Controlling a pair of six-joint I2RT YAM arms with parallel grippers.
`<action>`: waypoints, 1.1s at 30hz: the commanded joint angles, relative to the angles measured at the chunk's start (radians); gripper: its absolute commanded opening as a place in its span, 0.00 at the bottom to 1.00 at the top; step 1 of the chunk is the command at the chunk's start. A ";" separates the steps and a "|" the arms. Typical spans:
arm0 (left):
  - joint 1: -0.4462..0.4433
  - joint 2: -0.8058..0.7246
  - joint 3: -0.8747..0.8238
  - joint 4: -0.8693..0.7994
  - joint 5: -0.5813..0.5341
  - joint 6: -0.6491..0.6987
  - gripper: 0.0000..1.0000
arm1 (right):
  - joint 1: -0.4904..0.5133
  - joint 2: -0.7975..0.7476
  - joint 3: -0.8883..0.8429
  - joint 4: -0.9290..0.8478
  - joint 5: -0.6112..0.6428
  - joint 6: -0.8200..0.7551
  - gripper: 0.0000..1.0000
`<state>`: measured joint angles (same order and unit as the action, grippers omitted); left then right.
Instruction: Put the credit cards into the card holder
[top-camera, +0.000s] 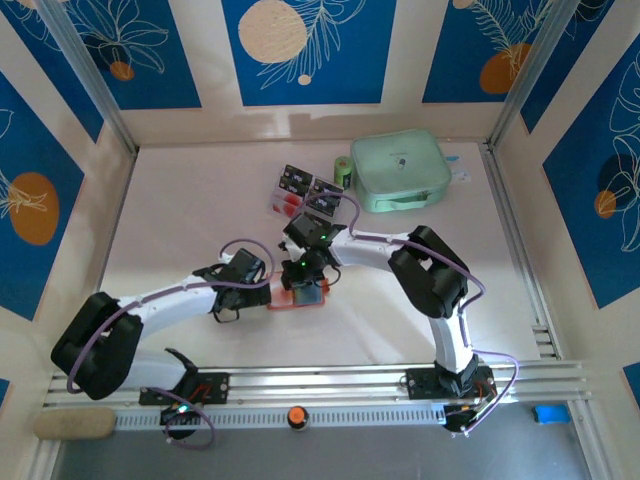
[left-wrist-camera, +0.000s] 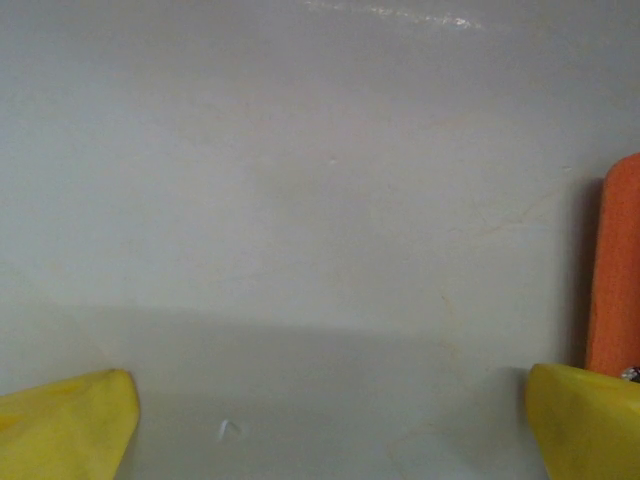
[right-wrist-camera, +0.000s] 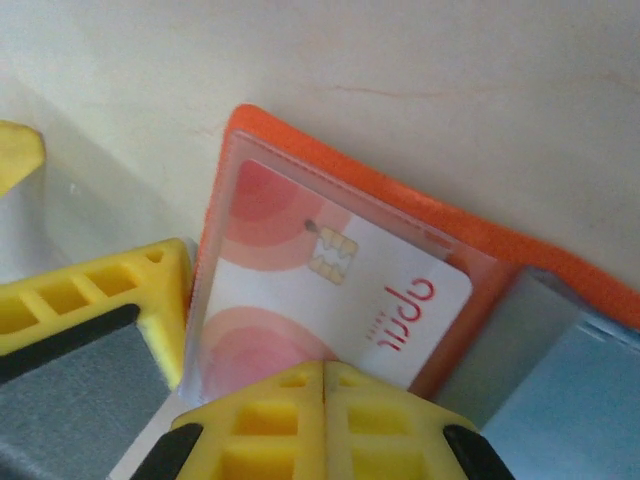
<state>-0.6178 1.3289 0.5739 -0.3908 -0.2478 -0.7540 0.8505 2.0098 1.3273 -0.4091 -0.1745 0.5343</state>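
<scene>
The orange card holder (top-camera: 300, 297) lies open on the table in front of both arms. A white credit card (right-wrist-camera: 340, 290) with red blobs, a chip and red lettering sits inside the clear pocket of the holder (right-wrist-camera: 350, 180). My right gripper (right-wrist-camera: 325, 400) is shut, its fingertips at the card's near edge, which they hide. From above it (top-camera: 305, 272) hangs over the holder. My left gripper (left-wrist-camera: 325, 430) is open, low over the table, the holder's edge (left-wrist-camera: 615, 270) beside its right finger. Two small dark packs with red bottoms (top-camera: 296, 185) (top-camera: 323, 196) lie further back.
A mint-green zip pouch (top-camera: 400, 170) sits at the back right, a small green object (top-camera: 343, 172) beside it. Patterned walls enclose the table on three sides. A metal rail (top-camera: 330, 385) runs along the near edge. One yellow finger of the left gripper (right-wrist-camera: 100, 300) stands close by the holder's left edge.
</scene>
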 joint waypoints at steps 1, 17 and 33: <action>0.008 -0.023 -0.010 -0.028 -0.020 -0.006 1.00 | 0.001 0.023 0.026 -0.021 -0.055 -0.020 0.00; 0.010 -0.086 0.024 -0.072 -0.068 -0.013 1.00 | -0.023 -0.114 -0.040 -0.018 0.011 -0.014 0.00; 0.011 -0.010 0.016 -0.012 -0.025 0.001 1.00 | -0.021 -0.093 -0.089 0.004 0.029 0.004 0.00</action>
<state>-0.6170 1.3109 0.5785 -0.4179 -0.2886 -0.7639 0.8272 1.9125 1.2480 -0.4076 -0.1421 0.5312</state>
